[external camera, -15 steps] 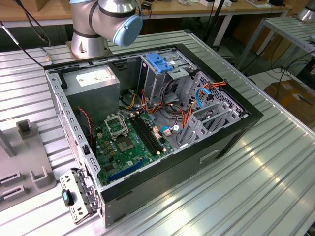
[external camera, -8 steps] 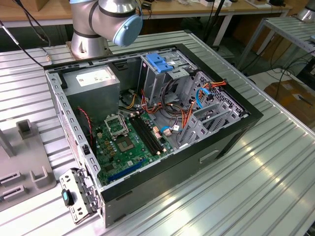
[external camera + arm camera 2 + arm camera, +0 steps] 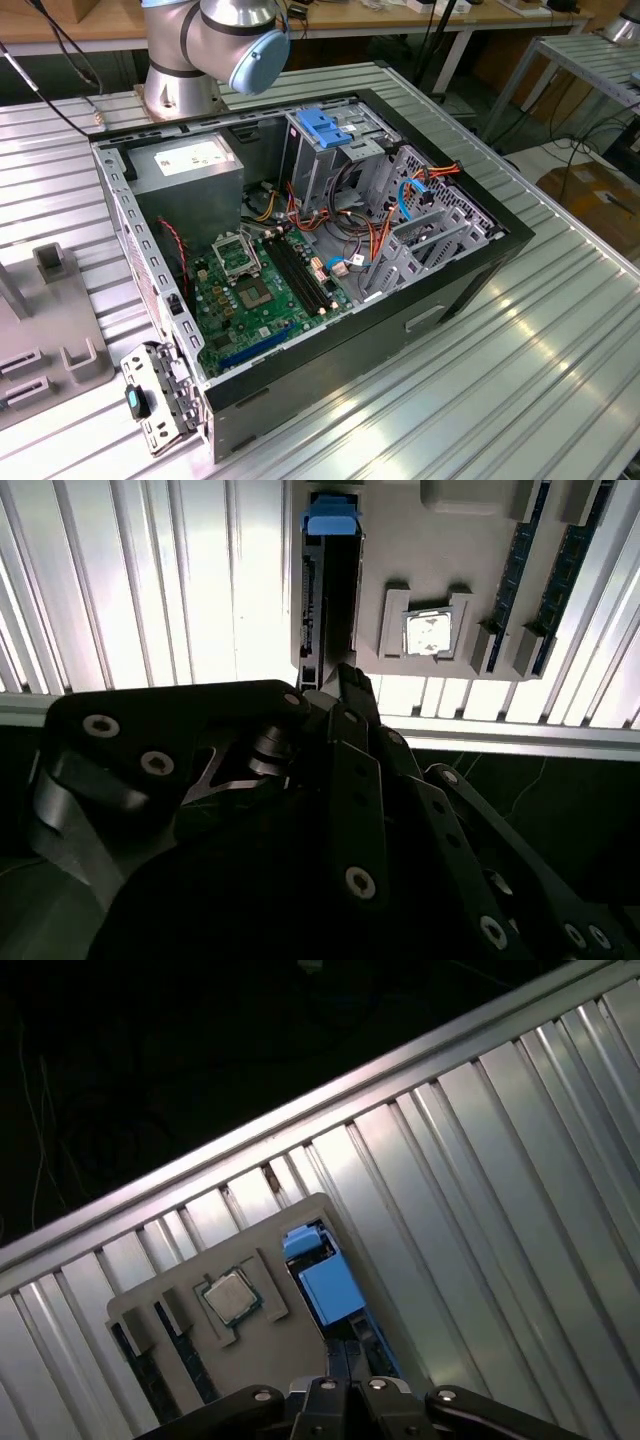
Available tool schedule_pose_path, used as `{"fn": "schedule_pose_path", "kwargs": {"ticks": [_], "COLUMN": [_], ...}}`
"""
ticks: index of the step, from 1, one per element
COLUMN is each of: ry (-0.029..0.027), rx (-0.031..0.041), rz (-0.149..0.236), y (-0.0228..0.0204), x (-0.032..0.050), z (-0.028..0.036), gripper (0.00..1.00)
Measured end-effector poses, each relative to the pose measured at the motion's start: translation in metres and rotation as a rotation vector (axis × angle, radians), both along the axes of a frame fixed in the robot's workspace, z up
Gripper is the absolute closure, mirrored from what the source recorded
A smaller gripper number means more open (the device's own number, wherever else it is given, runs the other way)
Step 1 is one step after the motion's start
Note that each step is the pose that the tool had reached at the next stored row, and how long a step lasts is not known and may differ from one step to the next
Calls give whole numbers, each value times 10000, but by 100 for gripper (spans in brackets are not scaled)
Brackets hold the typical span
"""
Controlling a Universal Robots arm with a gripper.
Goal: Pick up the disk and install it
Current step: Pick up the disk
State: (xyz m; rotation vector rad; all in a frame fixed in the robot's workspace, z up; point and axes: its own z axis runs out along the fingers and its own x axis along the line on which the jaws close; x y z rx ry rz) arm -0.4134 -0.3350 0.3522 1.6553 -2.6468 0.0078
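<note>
The disk (image 3: pixel 322 585) stands on edge in a slot of a grey fixture tray (image 3: pixel 450 550), its blue frame end (image 3: pixel 330 518) at the far end of the slot. In the first wrist view the disk's blue frame (image 3: pixel 322 1278) sits beside a processor chip. My black gripper (image 3: pixel 342 676) hangs well above the near end of the disk, apart from it. Its fingers (image 3: pixel 345 1385) look shut with nothing between them. In the exterior view the same tray (image 3: pixel 60 345) lies at the left, beside the open computer case (image 3: pixel 300 250).
A processor chip (image 3: pixel 430 632) and two memory sticks (image 3: pixel 520 565) also sit in the tray. Inside the case are a grey power supply (image 3: pixel 190 170), a motherboard (image 3: pixel 255 290), metal drive cages (image 3: pixel 430 225) and a blue latch (image 3: pixel 325 125). The arm's base (image 3: pixel 185 70) stands behind the case on the ribbed table.
</note>
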Motion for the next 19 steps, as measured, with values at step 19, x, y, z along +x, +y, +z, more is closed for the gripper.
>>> {"fn": "schedule_pose_path", "kwargs": {"ticks": [19], "ry": [0], "rx": [0], "rz": [504], "y": [1], "x": [0], "z": [0], "gripper": [89]}}
